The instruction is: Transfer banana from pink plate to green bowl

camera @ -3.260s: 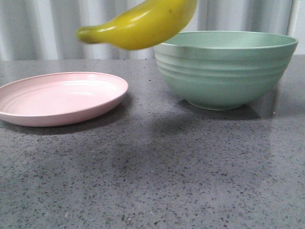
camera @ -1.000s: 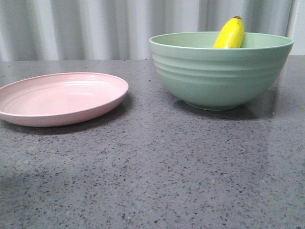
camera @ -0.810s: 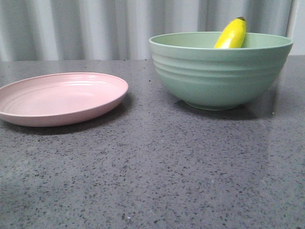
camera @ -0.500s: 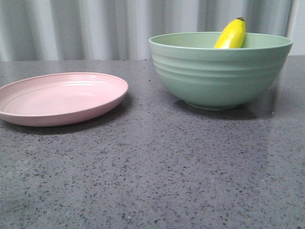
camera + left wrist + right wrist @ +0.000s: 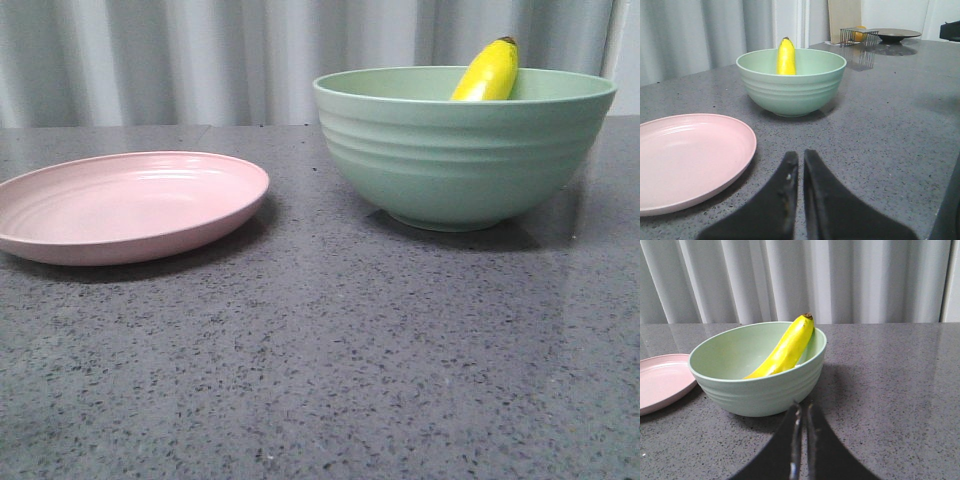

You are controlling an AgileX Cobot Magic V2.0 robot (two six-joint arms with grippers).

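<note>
Since its earlier flight, glossy yellow banana [image 5: 785,350] leans inside green bowl [image 5: 465,150], dark tip up; pink plate [image 5: 125,205] seemingly bare; left gripper [image 5: 796,165] and right gripper [image 5: 802,412] nearly closed, empty.

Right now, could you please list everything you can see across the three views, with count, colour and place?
banana: one, bright yellow with a dark tip, leaning inside the bowl, its tip above the rim.
green bowl: one, pale mint green, ridged outside, on the table to the right of the plate.
pink plate: one, pale pink, nothing on it, on the table at the left.
table: one, dark grey speckled, under everything.
curtain: pale grey, pleated, behind the table.
wire rack: one, dark, far end of the table, holding something orange.
dark dish: one, beside the rack.
left tool: black, shut, holding nothing.
right tool: black, shut, holding nothing.
</note>
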